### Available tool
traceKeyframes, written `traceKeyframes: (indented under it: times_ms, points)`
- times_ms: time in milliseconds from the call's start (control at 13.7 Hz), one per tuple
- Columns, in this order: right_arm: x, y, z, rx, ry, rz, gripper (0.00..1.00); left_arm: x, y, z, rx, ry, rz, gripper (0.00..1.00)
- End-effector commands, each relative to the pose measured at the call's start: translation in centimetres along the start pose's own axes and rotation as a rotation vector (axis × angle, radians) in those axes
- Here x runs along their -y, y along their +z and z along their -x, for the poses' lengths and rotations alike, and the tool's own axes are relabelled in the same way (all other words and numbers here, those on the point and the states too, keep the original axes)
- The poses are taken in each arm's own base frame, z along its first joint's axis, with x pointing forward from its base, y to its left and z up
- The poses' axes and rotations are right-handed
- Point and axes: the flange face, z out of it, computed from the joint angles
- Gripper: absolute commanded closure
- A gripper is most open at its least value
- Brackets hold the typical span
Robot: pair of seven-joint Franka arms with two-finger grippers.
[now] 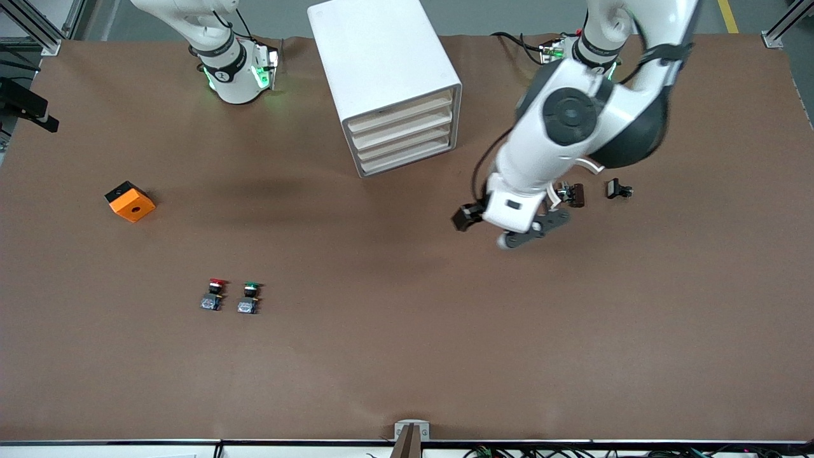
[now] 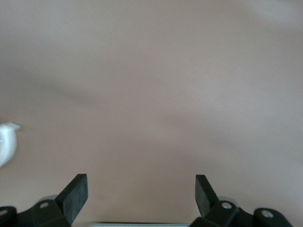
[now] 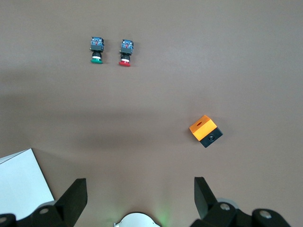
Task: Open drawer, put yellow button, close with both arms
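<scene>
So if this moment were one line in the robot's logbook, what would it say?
drawer: shut | yellow button: not seen | left gripper: open, empty, over bare table | right gripper: open, empty, waiting high

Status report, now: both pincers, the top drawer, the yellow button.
Left pincer open, empty, over bare table. Right pincer open, high by its base. Drawer shut. Yellow button not in view; only red-capped button and green-capped button show.

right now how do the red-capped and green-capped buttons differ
The red-capped button has a red cap; the green-capped button has a green one. The red one lies toward the right arm's end of the table, closer to the orange box; the green one lies beside it, toward the left arm's end. Both lie on their sides on the table, caps pointing away from the front camera, with matching black bodies and grey-blue bases.
</scene>
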Motion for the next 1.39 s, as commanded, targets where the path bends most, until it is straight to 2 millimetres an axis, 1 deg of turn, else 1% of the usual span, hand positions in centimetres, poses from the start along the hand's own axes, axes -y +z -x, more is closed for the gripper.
traceKeyframes:
  times_ms: [0, 73, 220, 293, 439, 512, 585, 732, 805, 878, 1024, 1098, 1171, 1317]
  points:
    - [0.1, -1.0, 0.8, -0.018, -0.018, 0.003, 0.00, 6.0, -5.9, -1.8, -0.002, 0.100, -0.046, 0.00]
    - [0.3, -1.2, 0.8, -0.015, -0.021, 0.003, 0.00, 7.7, -7.9, -2.3, -0.010, 0.110, -0.043, 0.00]
    - [1.1, -1.6, 1.0, -0.016, -0.035, 0.005, 0.00, 10.3, -11.1, -2.9, -0.036, 0.089, -0.027, 0.00]
    - [1.5, -1.9, 1.0, -0.020, -0.039, 0.008, 0.00, 12.2, -12.4, -3.4, -0.036, 0.092, -0.031, 0.00]
    - [1.5, -2.0, 1.0, -0.023, -0.041, 0.008, 0.00, 15.1, -14.2, -3.7, -0.016, 0.168, -0.050, 0.00]
    - [1.5, -1.9, 0.9, -0.023, -0.041, 0.008, 0.00, 16.7, -15.0, -4.2, -0.012, 0.178, -0.052, 0.00]
    - [1.5, -1.9, 0.9, -0.023, -0.043, 0.008, 0.00, 18.0, -15.8, -4.4, -0.007, 0.196, -0.057, 0.00]
    - [1.4, -1.9, 0.9, -0.020, -0.041, 0.008, 0.00, 21.7, -17.6, -5.4, -0.014, 0.226, -0.051, 0.00]
    - [1.1, -1.8, 1.0, -0.013, -0.036, 0.007, 0.00, 23.2, -18.3, -6.0, -0.023, 0.235, -0.044, 0.00]
    - [1.1, -1.7, 1.0, -0.007, -0.036, 0.006, 0.00, 24.3, -18.7, -6.3, -0.027, 0.255, -0.043, 0.00]
    - [1.2, -1.7, 1.0, -0.005, -0.038, 0.007, 0.00, 26.6, -18.5, -6.5, -0.023, 0.277, -0.052, 0.00]
    - [1.2, -1.6, 0.9, -0.003, -0.038, 0.007, 0.00, 27.3, -18.3, -6.5, -0.027, 0.290, -0.054, 0.00]
    - [1.3, -1.6, 0.9, -0.003, -0.039, 0.007, 0.00, 27.5, -17.9, -6.1, -0.034, 0.311, -0.054, 0.00]
    - [1.4, -1.6, 0.9, -0.003, -0.042, 0.011, 0.00, 28.6, -16.4, -5.1, -0.068, 0.313, -0.047, 0.00]
